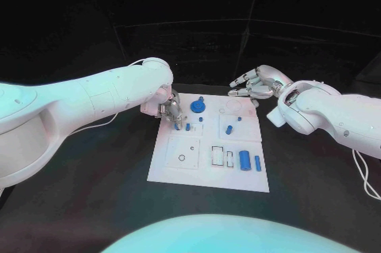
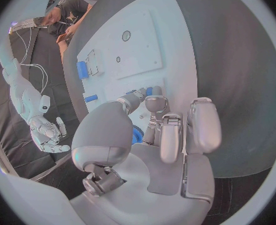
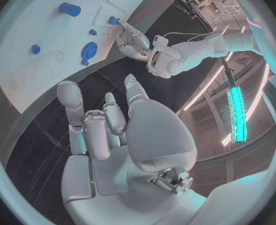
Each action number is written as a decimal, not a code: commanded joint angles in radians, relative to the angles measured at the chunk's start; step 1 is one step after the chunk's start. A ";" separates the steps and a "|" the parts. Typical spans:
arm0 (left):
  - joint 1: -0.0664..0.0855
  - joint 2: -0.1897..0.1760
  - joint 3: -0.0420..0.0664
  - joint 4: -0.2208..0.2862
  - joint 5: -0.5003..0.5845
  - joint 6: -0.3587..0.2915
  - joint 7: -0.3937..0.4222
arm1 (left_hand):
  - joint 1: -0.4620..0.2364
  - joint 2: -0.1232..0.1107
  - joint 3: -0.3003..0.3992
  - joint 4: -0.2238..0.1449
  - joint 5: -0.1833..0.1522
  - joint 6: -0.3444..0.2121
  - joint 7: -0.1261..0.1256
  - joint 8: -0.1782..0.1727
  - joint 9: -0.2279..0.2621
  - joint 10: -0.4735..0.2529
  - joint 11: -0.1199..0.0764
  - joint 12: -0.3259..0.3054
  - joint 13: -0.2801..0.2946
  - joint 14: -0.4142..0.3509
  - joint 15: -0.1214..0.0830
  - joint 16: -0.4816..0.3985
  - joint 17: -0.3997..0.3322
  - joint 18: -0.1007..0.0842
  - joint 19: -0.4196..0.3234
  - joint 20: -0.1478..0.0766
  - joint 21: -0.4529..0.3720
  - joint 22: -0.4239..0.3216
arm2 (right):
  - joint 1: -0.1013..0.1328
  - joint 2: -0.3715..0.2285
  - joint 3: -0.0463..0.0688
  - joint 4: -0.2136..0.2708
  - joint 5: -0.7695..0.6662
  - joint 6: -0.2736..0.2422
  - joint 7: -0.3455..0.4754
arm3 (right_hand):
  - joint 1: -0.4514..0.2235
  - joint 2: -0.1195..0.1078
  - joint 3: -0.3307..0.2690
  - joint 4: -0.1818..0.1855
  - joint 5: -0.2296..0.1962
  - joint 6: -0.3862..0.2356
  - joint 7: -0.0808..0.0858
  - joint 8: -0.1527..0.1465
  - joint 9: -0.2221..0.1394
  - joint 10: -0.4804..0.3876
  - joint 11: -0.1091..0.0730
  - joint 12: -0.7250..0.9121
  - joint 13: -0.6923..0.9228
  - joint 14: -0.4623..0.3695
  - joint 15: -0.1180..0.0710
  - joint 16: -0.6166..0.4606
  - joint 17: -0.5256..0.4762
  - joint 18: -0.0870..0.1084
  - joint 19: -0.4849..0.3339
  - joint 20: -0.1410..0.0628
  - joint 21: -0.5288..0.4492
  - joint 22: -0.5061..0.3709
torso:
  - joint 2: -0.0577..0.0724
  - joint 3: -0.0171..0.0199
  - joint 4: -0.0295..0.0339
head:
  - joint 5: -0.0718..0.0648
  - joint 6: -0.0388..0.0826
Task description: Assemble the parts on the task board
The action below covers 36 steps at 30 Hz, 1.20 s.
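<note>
You have most of the job ahead: your left hand [image 1: 169, 111] pinches a small blue peg [image 1: 176, 126] at the task board [image 1: 208, 179], while the blue cylinder [image 1: 245, 160] lies loose there and your right hand [image 1: 254, 85] hovers open-fingered, holding nothing.

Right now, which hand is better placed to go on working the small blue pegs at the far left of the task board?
Left. The left hand is already down over the task board, fingertips at a small blue peg. The right hand hovers past the board's far right corner, fingers spread, holding nothing.
</note>
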 commanded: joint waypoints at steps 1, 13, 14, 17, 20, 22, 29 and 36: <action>-0.002 0.006 -0.001 -0.006 -0.004 0.017 -0.012 | 0.003 0.008 0.127 -0.124 0.003 0.000 -0.006 0.002 0.001 0.005 0.002 0.006 0.002 0.104 0.009 0.003 0.263 0.002 0.003 0.003 0.002 0.000 | 0.002 0.001 0.001 0.001 -0.002 0.004 0.008 | 0.004 0.007 -0.005 0.001 0.006 -0.007 -0.002 0.005 0.000 -0.006 0.002 0.001 -0.001 0.059 -0.007 -0.004 0.042 0.011 -0.005 0.002 -0.003 -0.001 | 0.000 0.0001 -0.0001 | 0.000 0.000; -0.006 0.024 0.000 -0.032 -0.035 -0.008 -0.011 | 0.003 0.008 0.128 -0.124 0.003 0.000 -0.006 0.002 0.001 0.006 0.002 0.007 0.003 0.104 0.009 0.003 0.263 0.002 0.004 0.003 0.003 0.001 | 0.002 0.003 0.001 0.001 -0.002 0.006 0.009 | 0.004 0.007 -0.009 0.002 0.005 -0.008 -0.002 0.005 0.000 -0.007 0.002 0.001 -0.002 0.059 -0.006 -0.005 0.041 0.011 -0.005 0.002 -0.004 -0.002 | 0.000 -0.0001 -0.0002 | -0.002 0.000; -0.007 0.025 0.000 -0.035 -0.036 -0.009 -0.011 | 0.003 0.008 0.128 -0.124 0.003 0.000 -0.006 0.002 0.001 0.006 0.002 0.007 0.003 0.104 0.009 0.003 0.263 0.002 0.004 0.003 0.003 0.001 | 0.002 0.003 0.001 0.001 -0.002 0.006 0.009 | 0.004 0.007 -0.009 0.002 0.005 -0.008 -0.002 0.005 0.000 -0.006 0.002 0.001 -0.002 0.059 -0.006 -0.005 0.041 0.011 -0.005 0.002 -0.004 -0.003 | 0.000 0.0000 -0.0001 | -0.001 0.000; -0.007 0.029 0.000 -0.041 -0.037 -0.011 -0.011 | 0.003 0.008 0.128 -0.124 0.003 0.001 -0.006 0.002 0.001 0.006 0.002 0.007 0.003 0.104 0.009 0.003 0.263 0.002 0.003 0.003 0.002 0.000 | 0.002 0.003 0.001 0.001 -0.002 0.006 0.008 | 0.004 0.007 -0.009 0.002 0.005 -0.008 -0.002 0.005 0.000 -0.006 0.002 0.001 -0.001 0.059 -0.006 -0.005 0.041 0.011 -0.005 0.002 -0.005 -0.003 | 0.000 0.0002 0.0002 | -0.003 -0.001; -0.008 0.034 0.000 -0.049 -0.038 -0.006 -0.011 | 0.003 0.008 0.128 -0.124 0.003 0.001 -0.006 0.002 0.001 0.006 0.002 0.007 0.003 0.104 0.009 0.003 0.263 0.002 0.003 0.003 0.002 0.000 | 0.002 0.003 0.001 0.001 -0.002 0.007 0.008 | 0.004 0.007 -0.009 0.002 0.005 -0.008 -0.002 0.005 0.000 -0.006 0.002 0.001 -0.001 0.059 -0.006 -0.005 0.041 0.011 -0.005 0.002 -0.005 -0.003 | 0.000 -0.0002 -0.0004 | -0.003 -0.002; -0.009 0.036 0.000 -0.053 -0.038 -0.002 -0.012 | 0.003 0.008 0.129 -0.124 0.003 0.001 -0.005 0.002 0.001 0.005 0.002 0.006 0.002 0.104 0.009 0.003 0.263 0.003 0.002 0.003 0.000 -0.002 | 0.002 0.003 0.001 0.001 -0.002 0.007 0.007 | 0.004 0.007 -0.009 0.002 0.005 -0.008 -0.002 0.005 0.000 -0.006 0.002 0.001 -0.001 0.059 -0.006 -0.005 0.041 0.011 -0.005 0.002 -0.005 -0.003 | 0.000 -0.0002 -0.0004 | -0.004 -0.002; -0.010 0.038 0.000 -0.059 -0.038 0.001 -0.012 | -0.024 -0.018 0.104 -0.121 0.001 0.004 -0.008 -0.003 0.002 0.005 0.003 0.003 -0.004 0.104 0.011 0.003 0.263 0.004 -0.001 0.005 -0.007 -0.008 | 0.002 0.002 0.001 0.002 -0.002 0.008 0.007 | 0.004 0.007 -0.009 0.002 0.005 -0.008 -0.002 0.005 0.000 -0.006 0.002 0.001 -0.001 0.059 -0.006 -0.005 0.041 0.011 -0.005 0.002 -0.005 -0.003 | -0.001 -0.0001 0.0006 | -0.007 -0.003; -0.011 0.029 0.000 -0.050 -0.038 -0.003 -0.011 | -0.089 -0.075 -0.029 -0.077 0.000 0.041 -0.017 -0.026 -0.005 0.007 -0.004 0.009 0.000 0.104 0.005 0.003 0.263 0.004 -0.001 0.001 -0.007 -0.004 | 0.002 0.001 0.001 0.002 -0.002 0.009 0.006 | 0.004 0.007 -0.009 0.002 0.005 -0.008 -0.002 0.005 0.000 -0.006 0.002 0.001 -0.001 0.059 -0.006 -0.005 0.041 0.011 -0.005 0.002 -0.005 -0.003 | 0.000 -0.0002 0.0010 | -0.006 -0.004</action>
